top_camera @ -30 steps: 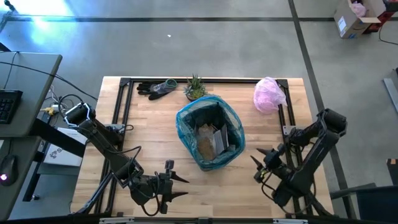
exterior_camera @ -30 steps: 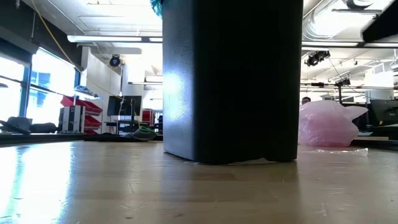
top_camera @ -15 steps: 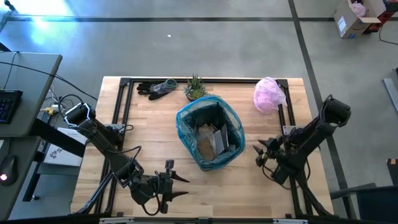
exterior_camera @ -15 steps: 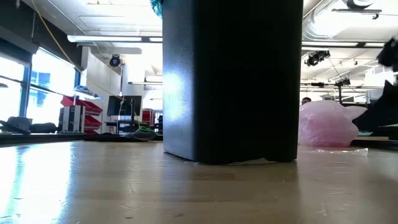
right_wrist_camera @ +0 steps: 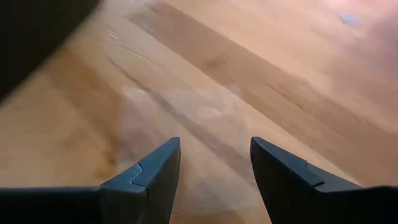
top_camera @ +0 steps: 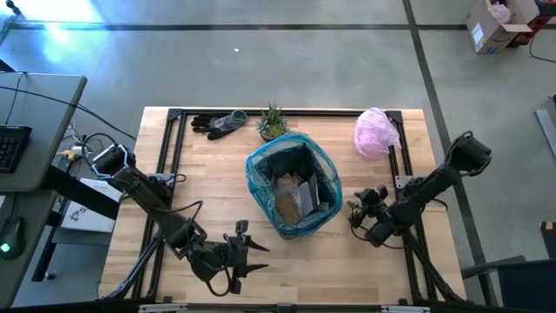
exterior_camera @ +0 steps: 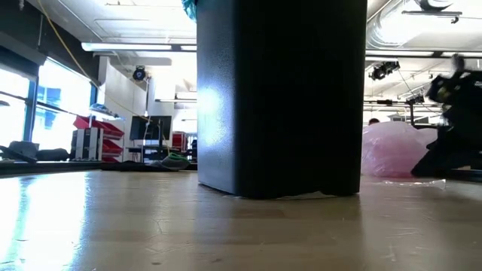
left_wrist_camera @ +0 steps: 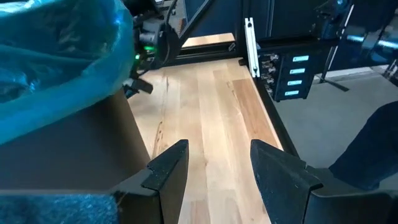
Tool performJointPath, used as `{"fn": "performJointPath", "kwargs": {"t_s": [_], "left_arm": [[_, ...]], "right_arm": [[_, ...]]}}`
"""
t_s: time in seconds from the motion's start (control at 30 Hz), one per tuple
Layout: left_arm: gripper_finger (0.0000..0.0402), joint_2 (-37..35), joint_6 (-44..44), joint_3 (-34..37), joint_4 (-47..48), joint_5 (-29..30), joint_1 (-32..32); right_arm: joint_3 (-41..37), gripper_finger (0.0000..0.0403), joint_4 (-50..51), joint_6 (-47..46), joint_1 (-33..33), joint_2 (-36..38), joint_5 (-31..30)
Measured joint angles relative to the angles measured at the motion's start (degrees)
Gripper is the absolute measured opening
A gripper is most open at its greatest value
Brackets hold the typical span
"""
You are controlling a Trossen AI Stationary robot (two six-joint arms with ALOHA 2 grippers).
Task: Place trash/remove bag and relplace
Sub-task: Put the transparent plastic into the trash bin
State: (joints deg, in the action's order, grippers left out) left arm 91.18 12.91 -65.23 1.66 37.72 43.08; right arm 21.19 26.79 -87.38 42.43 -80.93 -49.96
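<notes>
A dark bin (top_camera: 294,193) stands at the middle of the wooden table (top_camera: 208,174) in the high view, lined with the teal bag (top_camera: 261,169), whose wrinkled rim folds out over the bin's top edge. Inside the bag lies the trash (top_camera: 294,196): a brownish lump and pale, silvery scraps, in the centre of the frame.

The left end effector (top_camera: 252,257) sits low in the frame, left of centre, just below and left of the bin, its fingers apart and holding nothing; its wrist view shows bare wood between them, with the bin wall and bag rim (left_wrist_camera: 56,56) close on one side.

The right end effector (top_camera: 354,214) is right of centre, just beside the bin's right side, fingers apart and empty over a clear piece of plastic on the table (right_wrist_camera: 249,81).

Along the upper edge of the table lie dark gloves (top_camera: 217,123), a small green plant (top_camera: 273,122) and, toward the upper right, a pale pink bag (top_camera: 375,132), all well apart from both arms.
</notes>
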Motion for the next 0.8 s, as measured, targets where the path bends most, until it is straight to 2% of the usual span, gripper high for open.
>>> {"fn": "performJointPath", "kwargs": {"t_s": [0.17,0.5,0.6,0.73,0.8], "left_arm": [[0.0159,0.0,0.1,0.0,-0.3,-1.3,-0.4],[0.0158,0.0,0.1,0.0,-0.3,-1.5,-0.3],[0.0159,0.0,0.3,0.0,-0.3,-1.5,-0.1],[0.0159,0.0,0.4,0.0,-0.3,-1.5,0.4],[0.0158,0.0,0.4,0.0,-0.3,-1.5,0.6]], "right_arm": [[-0.6,0.0181,-0.7,1.8,-3.7,0.0,5.3],[-0.2,0.0172,-7.7,11.8,-10.0,-3.1,9.3],[-0.2,0.0131,-10.0,13.1,-10.0,-4.4,9.2],[-0.2,0.0030,-12.3,14.4,-9.9,-4.7,9.2],[-0.1,0.0012,-12.9,15.2,-9.8,-4.8,9.3]]}}
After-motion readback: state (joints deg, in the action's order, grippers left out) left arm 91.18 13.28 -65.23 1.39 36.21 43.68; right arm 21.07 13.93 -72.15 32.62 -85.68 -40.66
